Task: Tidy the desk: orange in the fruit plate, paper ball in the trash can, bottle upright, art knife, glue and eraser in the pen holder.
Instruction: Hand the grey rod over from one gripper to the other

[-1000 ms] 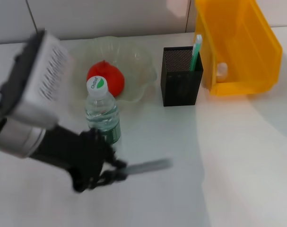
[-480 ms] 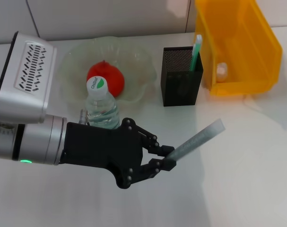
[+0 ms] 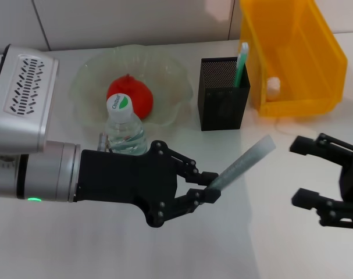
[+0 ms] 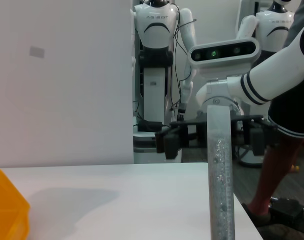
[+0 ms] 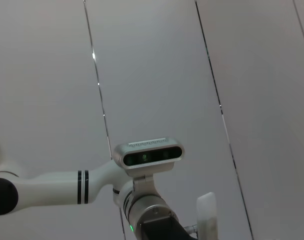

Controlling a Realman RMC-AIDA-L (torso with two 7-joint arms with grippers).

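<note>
The grey stick (image 3: 243,163), a long slim item, is held above the white desk (image 3: 182,250) by the left gripper (image 3: 206,186). The fingers are clenched on the lower end of the stick; the free end slants up toward the yellow bin (image 3: 292,58). In the left wrist view the same stick (image 4: 220,170) rises upright through the frame, with the right gripper (image 4: 212,135) visible beyond it, level with the desk edge.

The left gripper hangs over the front centre of the desk, just in front of the bottle (image 3: 125,131). The bottle stands upright, white cap on top, directly in front of the fruit plate (image 3: 164,75). The orange (image 3: 129,96) lies in the fruit plate, behind the bottle.

The black mesh pen holder (image 3: 223,102) stands to the right of the plate and holds one green-and-white item (image 3: 241,64), which leans toward the yellow bin. The bin is just beside the holder, and a small pale object (image 3: 273,86) lies inside it.

The right gripper (image 3: 307,174) is at the right edge of the head view, above the desk, fingers spread apart and holding nothing. Its tips face the free end of the stick, near it but apart.
</note>
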